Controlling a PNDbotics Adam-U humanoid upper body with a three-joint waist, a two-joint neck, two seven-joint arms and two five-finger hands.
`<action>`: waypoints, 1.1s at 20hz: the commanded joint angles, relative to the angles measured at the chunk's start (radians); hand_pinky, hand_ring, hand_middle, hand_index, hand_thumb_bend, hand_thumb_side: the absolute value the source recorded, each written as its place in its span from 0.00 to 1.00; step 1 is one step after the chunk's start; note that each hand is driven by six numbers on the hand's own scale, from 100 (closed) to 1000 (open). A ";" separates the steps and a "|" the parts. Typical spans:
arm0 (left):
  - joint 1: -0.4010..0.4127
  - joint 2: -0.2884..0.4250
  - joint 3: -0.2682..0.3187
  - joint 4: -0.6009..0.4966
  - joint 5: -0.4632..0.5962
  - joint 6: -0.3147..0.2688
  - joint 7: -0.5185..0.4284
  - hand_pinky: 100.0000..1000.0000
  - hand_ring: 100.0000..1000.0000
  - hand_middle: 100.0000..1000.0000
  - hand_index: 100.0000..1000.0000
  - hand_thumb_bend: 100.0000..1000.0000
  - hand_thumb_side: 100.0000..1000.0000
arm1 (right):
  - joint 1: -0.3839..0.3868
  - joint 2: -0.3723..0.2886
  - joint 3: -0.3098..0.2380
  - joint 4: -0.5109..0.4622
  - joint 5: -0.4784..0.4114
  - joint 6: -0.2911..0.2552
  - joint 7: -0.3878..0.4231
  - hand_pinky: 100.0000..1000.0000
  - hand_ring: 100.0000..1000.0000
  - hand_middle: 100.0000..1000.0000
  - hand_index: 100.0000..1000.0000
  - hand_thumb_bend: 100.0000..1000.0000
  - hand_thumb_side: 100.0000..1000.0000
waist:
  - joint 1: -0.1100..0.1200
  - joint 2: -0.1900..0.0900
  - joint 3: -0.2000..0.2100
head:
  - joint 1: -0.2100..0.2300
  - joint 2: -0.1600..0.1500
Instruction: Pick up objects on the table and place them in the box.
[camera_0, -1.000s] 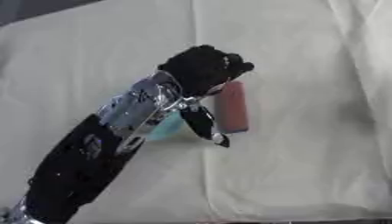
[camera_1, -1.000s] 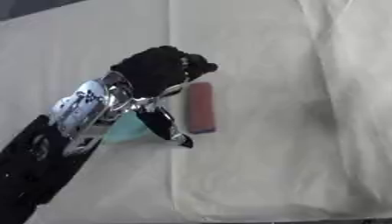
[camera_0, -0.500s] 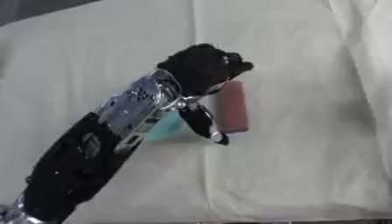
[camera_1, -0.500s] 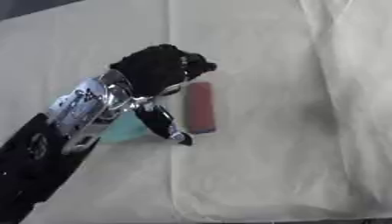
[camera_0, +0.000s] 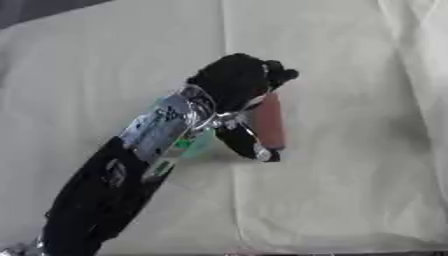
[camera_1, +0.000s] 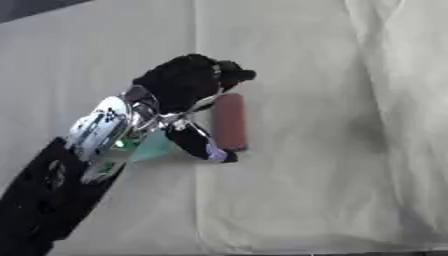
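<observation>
My left hand (camera_1: 185, 82) over the reddish-brown bar (camera_1: 230, 121) on the cloth-covered table (camera_1: 332, 100)

I see my left hand reaching in from the lower left, its black fingers (camera_0: 278, 75) curled over the top end of the bar and its thumb (camera_1: 203, 145) stretched down along the bar's left side, so the hand looks open over it, though I cannot tell whether the bar is lifted or lying on the cloth; the bar stands lengthwise near the middle of the table, just right of a pale green thing (camera_1: 154, 148) that peeks out under my wrist, partly hidden by the silver forearm (camera_0: 162, 127); a fold in the cream cloth runs up the table just behind the hand; my right hand shows in neither view
</observation>
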 joint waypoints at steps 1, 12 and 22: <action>0.003 -0.009 0.002 0.005 -0.014 0.006 0.017 0.70 0.69 0.81 1.00 0.60 0.55 | -0.013 -0.011 -0.005 -0.019 -0.003 -0.002 0.001 0.33 0.56 0.85 0.80 0.00 0.44 | -0.009 -0.010 0.000 | -0.020 -0.004; 0.015 -0.014 -0.027 0.044 -0.023 -0.016 0.029 0.72 0.70 0.81 1.00 0.61 0.57 | -0.019 -0.011 -0.003 -0.019 -0.002 -0.002 0.005 0.33 0.56 0.85 0.80 0.00 0.44 | -0.009 -0.010 -0.003 | -0.030 -0.004; -0.012 0.078 -0.026 0.007 -0.025 -0.042 -0.002 0.76 0.72 0.83 1.00 0.68 0.57 | -0.018 -0.012 -0.002 -0.019 -0.005 -0.002 0.008 0.33 0.56 0.85 0.80 0.00 0.44 | -0.009 -0.007 -0.006 | -0.014 -0.004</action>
